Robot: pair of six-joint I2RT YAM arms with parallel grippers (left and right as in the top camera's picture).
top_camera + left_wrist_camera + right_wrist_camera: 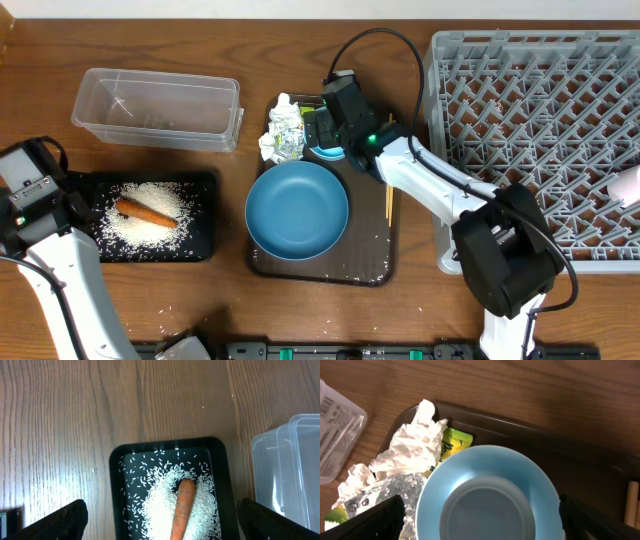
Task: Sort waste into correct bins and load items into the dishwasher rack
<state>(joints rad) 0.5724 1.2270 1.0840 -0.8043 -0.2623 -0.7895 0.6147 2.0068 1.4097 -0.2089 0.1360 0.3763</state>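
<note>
Wooden worktop (40, 40). Right fingers (375, 520), spread apart, straddle the light blue bowl (485, 505) on the brown serving tray (520, 435). Crumpled paper (410, 445) and wrapper (452, 445) lie just beside the bowl's left. Chopsticks (389, 205) run front-to-back along the serving tray's right edge. Left fingers (55, 522), apart, hover above the carrot (182, 510), which lies diagonally on rice (160, 505) in the black tray (116, 475).

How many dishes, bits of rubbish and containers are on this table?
Dishes: 3 (plate, bowl, cup)
Rubbish: 3 (foil, wrapper, paper)
Containers: 4 (black tray, clear box, brown tray, rack)
Total: 10
</note>
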